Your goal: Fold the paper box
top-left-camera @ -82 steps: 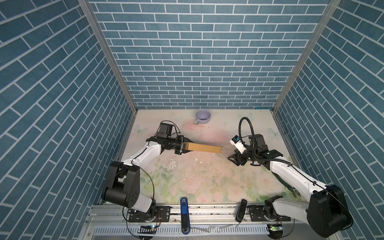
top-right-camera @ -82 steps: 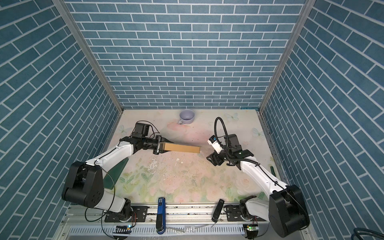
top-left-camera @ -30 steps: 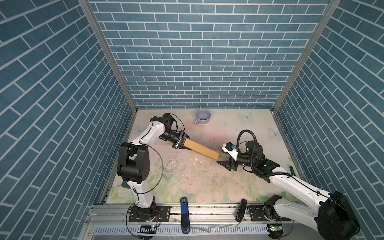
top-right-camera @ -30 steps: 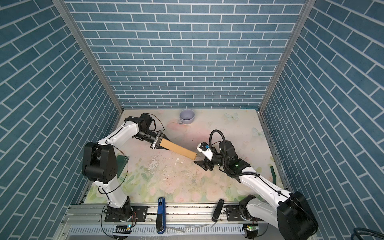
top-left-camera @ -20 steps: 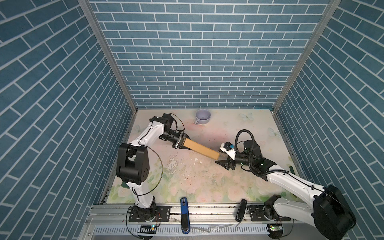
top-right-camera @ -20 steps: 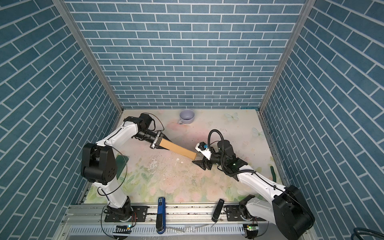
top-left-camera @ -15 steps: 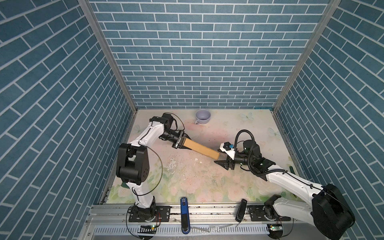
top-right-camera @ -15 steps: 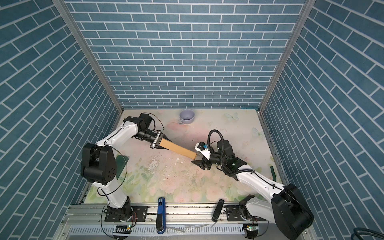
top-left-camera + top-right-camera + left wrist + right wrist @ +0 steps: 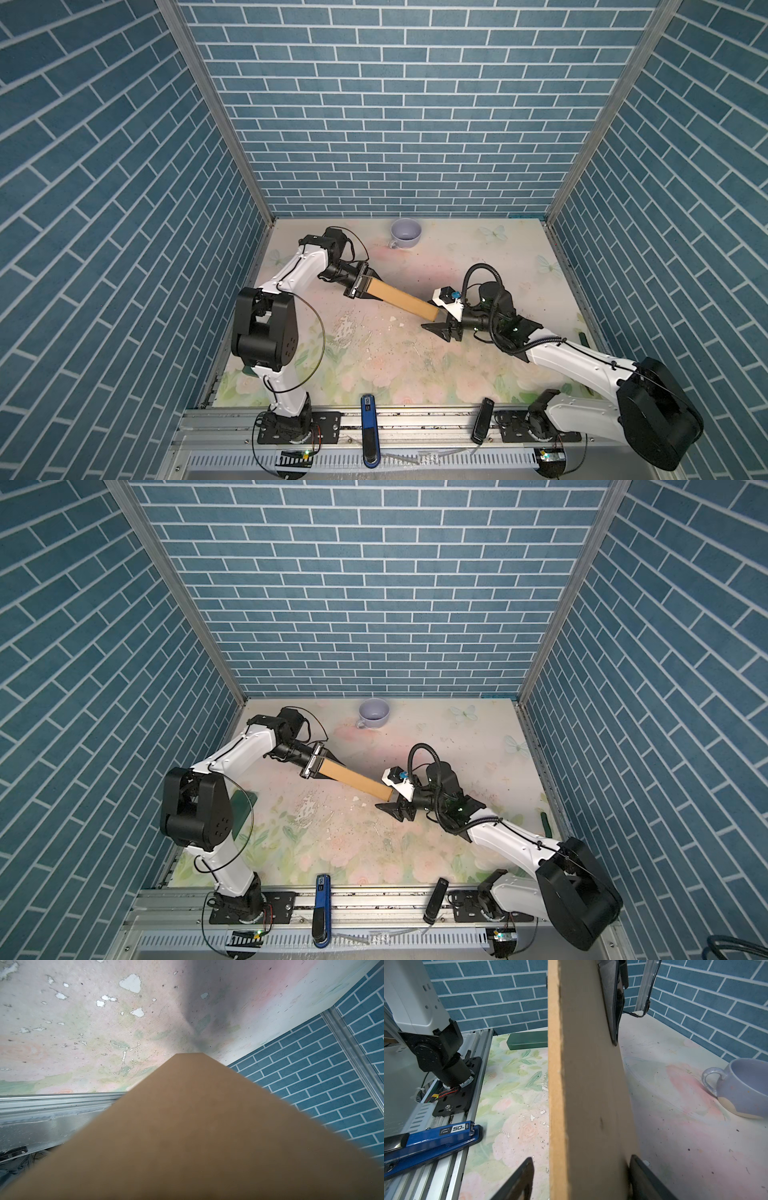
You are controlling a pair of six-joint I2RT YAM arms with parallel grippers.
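The paper box (image 9: 399,297) (image 9: 353,780) is a flat brown cardboard piece held on edge above the table, slanting from back left to front right. My left gripper (image 9: 360,286) (image 9: 314,766) is shut on its left end. In the left wrist view the paper box (image 9: 197,1126) fills the lower middle of the frame and hides the jaws. My right gripper (image 9: 438,320) (image 9: 392,800) (image 9: 580,1160) is open astride the other end of the paper box (image 9: 587,1084). One finger (image 9: 639,1172) touches a face. The other finger (image 9: 523,1174) stands a small gap away.
A lilac mug (image 9: 406,235) (image 9: 374,715) (image 9: 745,1088) sits at the back middle. A dark green board (image 9: 243,808) (image 9: 527,1040) lies by the left arm's base. A blue stapler (image 9: 369,432) (image 9: 431,1138) and a black tool (image 9: 481,419) rest on the front rail.
The left gripper has swung the box from level to a slant toward the front right. The right gripper has come up to its free end and now straddles it.
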